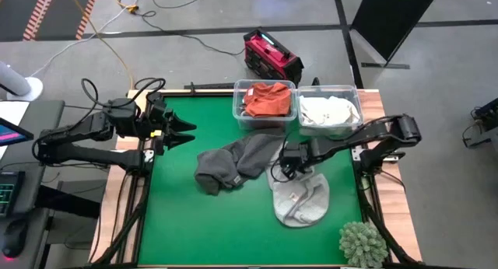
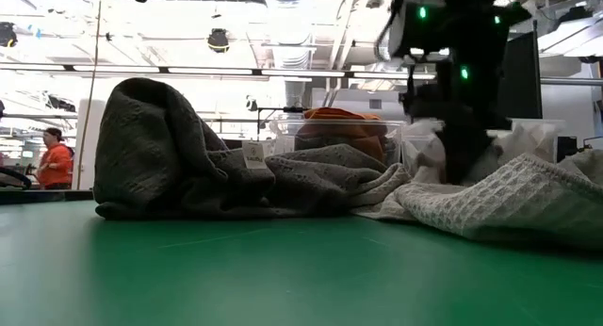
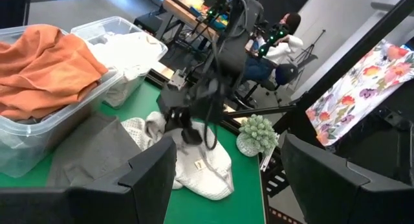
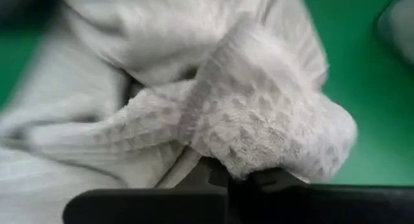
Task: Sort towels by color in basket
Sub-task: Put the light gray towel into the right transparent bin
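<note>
A light grey waffle towel (image 1: 302,197) lies crumpled on the green table, right of the middle. My right gripper (image 1: 290,160) is at its far end, shut on a bunch of it. A dark grey towel (image 1: 233,162) lies heaped just left of it, touching it; the low view shows the heap (image 2: 179,152) standing tall. A rust-orange towel (image 1: 266,99) fills the left clear bin, and white towels (image 1: 328,110) fill the right one. My left gripper (image 1: 184,134) waits open above the table's far left part, touching nothing. My right gripper pinches a gathered fold of the light grey towel (image 4: 259,130) between its two fingers (image 4: 272,185), at the towel's far end (image 1: 282,176). It comes slanting down from the table's right. The bunch is raised at the fingers; the rest of the towel lies slack on the table.
Two clear bins (image 1: 236,117) (image 1: 359,113) stand side by side at the table's far edge. A green spiky plant ball (image 1: 362,242) sits at the near right corner. Bare green mat (image 1: 194,222) spreads over the near left. People show in the room beyond.
</note>
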